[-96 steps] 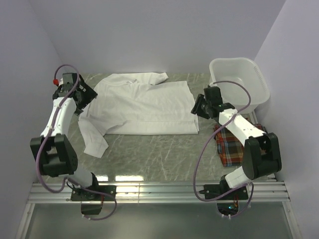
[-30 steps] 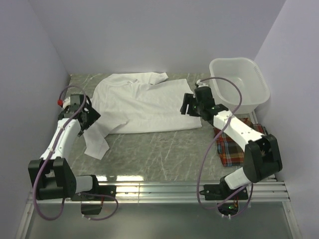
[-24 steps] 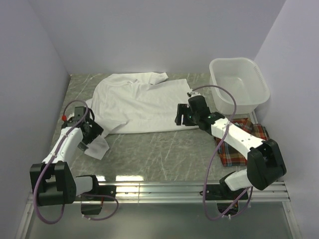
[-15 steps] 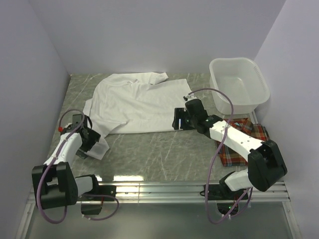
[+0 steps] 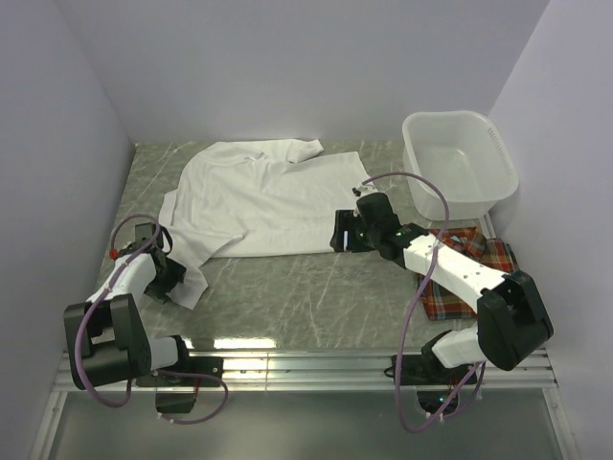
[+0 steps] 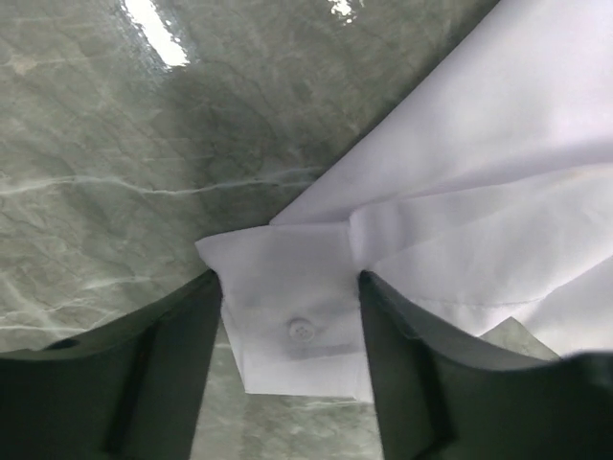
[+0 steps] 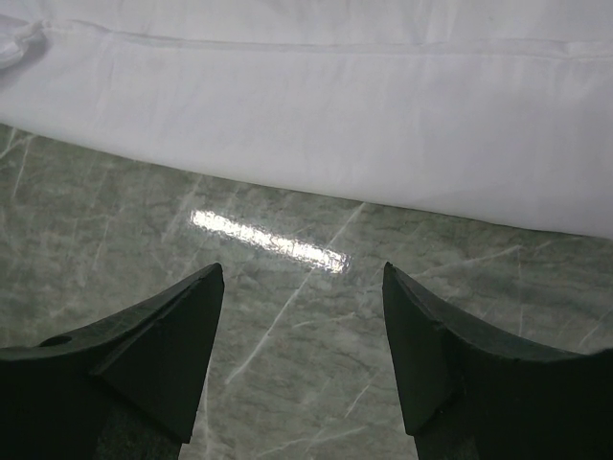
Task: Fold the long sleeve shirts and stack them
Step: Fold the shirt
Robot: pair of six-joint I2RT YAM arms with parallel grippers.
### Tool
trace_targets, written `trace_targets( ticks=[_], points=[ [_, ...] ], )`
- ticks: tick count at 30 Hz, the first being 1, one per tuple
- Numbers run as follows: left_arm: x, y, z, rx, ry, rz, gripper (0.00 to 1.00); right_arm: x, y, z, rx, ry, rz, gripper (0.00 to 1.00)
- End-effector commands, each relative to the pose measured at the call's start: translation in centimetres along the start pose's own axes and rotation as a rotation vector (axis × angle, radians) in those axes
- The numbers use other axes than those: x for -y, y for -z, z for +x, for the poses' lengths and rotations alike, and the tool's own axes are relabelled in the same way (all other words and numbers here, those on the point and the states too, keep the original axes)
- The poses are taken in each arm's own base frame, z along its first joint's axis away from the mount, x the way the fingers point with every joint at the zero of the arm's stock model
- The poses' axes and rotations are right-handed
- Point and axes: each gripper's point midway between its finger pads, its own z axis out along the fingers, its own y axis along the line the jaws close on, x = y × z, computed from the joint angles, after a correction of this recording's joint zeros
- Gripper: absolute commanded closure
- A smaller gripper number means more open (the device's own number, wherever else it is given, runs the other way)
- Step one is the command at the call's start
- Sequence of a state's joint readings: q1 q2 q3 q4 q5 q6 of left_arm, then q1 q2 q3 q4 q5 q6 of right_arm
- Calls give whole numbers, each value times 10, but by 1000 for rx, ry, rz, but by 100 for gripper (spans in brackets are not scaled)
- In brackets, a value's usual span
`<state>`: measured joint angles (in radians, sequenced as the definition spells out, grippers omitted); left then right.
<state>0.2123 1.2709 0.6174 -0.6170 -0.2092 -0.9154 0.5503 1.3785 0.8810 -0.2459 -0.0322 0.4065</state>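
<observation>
The white long sleeve shirt lies spread flat across the back of the table. Its left sleeve runs down to a buttoned cuff. My left gripper is low over that cuff, open, with a finger along each side edge of it and the cloth still flat. The plaid shirt lies folded at the right, partly under my right arm. My right gripper is open over bare marble, just short of the white shirt's front hem, with nothing between its fingers.
A white plastic basin stands at the back right corner. Walls close in the table on the left, back and right. Bare marble stretches from the white shirt's hem to the near rail.
My left gripper has slid along the sleeve toward the near edge down to the cuff, and its jaws have narrowed. My right gripper has moved left along the shirt's front hem.
</observation>
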Motion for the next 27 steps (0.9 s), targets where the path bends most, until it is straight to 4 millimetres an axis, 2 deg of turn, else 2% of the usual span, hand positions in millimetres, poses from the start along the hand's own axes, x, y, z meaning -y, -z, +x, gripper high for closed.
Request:
trace_targets(
  ticks=[1, 2, 4, 5, 8, 11, 14, 15, 18, 19, 21, 23, 24, 25, 26, 27],
  points=[
    [2, -11, 13, -51, 10, 16, 42, -11, 7, -15, 57, -1, -38, 26],
    [2, -11, 13, -51, 12, 16, 52, -11, 7, -15, 57, -1, -38, 26],
    [4, -9, 11, -48, 8, 18, 64, -13, 7, -15, 57, 6, -43, 26],
    [5, -6, 10, -45, 7, 23, 75, -12, 7, -15, 56, 12, -37, 26],
    [14, 9, -2, -13, 0, 64, 90, -16, 7, -15, 57, 43, -37, 27],
    [29, 34, -16, 31, -15, 112, 97, -23, 7, -15, 52, 72, -47, 27],
    [51, 65, -28, 85, -39, 177, 98, -36, 9, -17, 57, 116, -72, 27],
    [68, 81, -30, 107, -67, 224, 99, -42, 12, -22, 68, 129, -84, 27],
    [93, 103, -25, 116, -106, 291, 99, -66, 19, -27, 101, 208, -150, 27],
    [105, 111, -33, 127, -97, 316, 99, -75, 21, -30, 119, 228, -179, 27],
    [132, 130, -24, 117, -146, 399, 98, -89, 26, -34, 148, 275, -219, 27],
    [151, 134, -18, 98, -183, 427, 98, -102, 30, -40, 178, 306, -260, 27],
    [167, 147, -12, 88, -214, 473, 98, -108, 32, -43, 190, 317, -273, 27],
    [176, 143, -6, 69, -238, 469, 98, -115, 34, -45, 205, 333, -289, 27],
    [186, 148, 3, 60, -280, 491, 98, -118, 33, -45, 206, 338, -292, 27],
    [200, 158, 1, 70, -292, 526, 98, -123, 35, -48, 215, 341, -298, 27]
  ],
)
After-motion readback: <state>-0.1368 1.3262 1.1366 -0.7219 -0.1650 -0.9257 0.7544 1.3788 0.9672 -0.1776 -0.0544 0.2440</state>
